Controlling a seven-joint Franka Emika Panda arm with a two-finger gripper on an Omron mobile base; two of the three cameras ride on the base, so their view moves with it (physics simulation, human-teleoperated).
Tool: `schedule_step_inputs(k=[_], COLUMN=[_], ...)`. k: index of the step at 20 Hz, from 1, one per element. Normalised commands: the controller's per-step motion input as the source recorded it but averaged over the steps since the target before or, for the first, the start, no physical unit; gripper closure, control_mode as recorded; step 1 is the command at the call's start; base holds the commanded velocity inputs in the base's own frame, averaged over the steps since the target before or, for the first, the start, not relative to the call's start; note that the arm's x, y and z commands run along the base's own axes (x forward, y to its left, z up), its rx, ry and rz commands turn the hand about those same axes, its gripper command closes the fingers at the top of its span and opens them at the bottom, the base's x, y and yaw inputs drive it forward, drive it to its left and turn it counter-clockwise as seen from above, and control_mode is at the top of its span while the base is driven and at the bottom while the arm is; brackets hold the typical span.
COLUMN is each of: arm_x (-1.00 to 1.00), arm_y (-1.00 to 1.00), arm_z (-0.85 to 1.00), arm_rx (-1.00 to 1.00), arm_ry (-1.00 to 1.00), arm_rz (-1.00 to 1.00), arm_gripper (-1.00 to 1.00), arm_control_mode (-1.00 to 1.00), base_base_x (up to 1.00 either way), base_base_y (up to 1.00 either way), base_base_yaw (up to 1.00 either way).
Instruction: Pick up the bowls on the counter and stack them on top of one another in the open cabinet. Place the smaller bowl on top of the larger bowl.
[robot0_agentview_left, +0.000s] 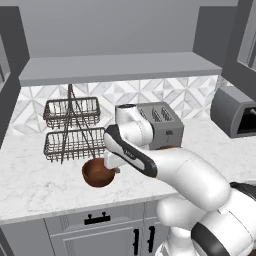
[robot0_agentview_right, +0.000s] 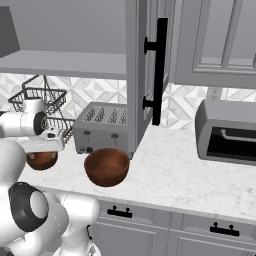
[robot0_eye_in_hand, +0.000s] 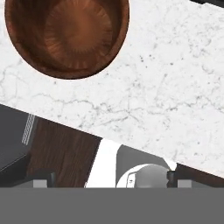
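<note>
We see the two-tier wire rack at left centre of the left base view, both baskets bare, with the toaster beside it mid-frame and a grey oven at the right edge. The smaller bowl sits on the counter in front of the rack, nothing inside it, with the gripper just above its right rim. The jaws stand wide apart. In the right base view the larger bowl rests before the toaster at centre, also bare, beside a hanging cabinet door. The open cabinet runs across the top, shelf bare.
</note>
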Motion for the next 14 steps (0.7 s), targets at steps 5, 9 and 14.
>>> schedule_step_inputs(k=[5, 9, 14], arm_x=[0.27, 0.25, 0.23], arm_y=[0.05, 0.25, 0.1], arm_z=[-0.2, 0.0, -0.07], arm_rx=[0.0, 0.0, 0.0], arm_ry=[-0.03, 0.0, 0.0], arm_rz=[-0.08, -0.04, -0.06], arm_gripper=[-1.0, -1.0, -1.0], arm_control_mode=[-1.0, -1.0, -1.0], base_base_x=[0.0, 0.0, 0.0], base_base_y=[0.0, 0.0, 0.0], base_base_yaw=[0.0, 0.0, 0.0])
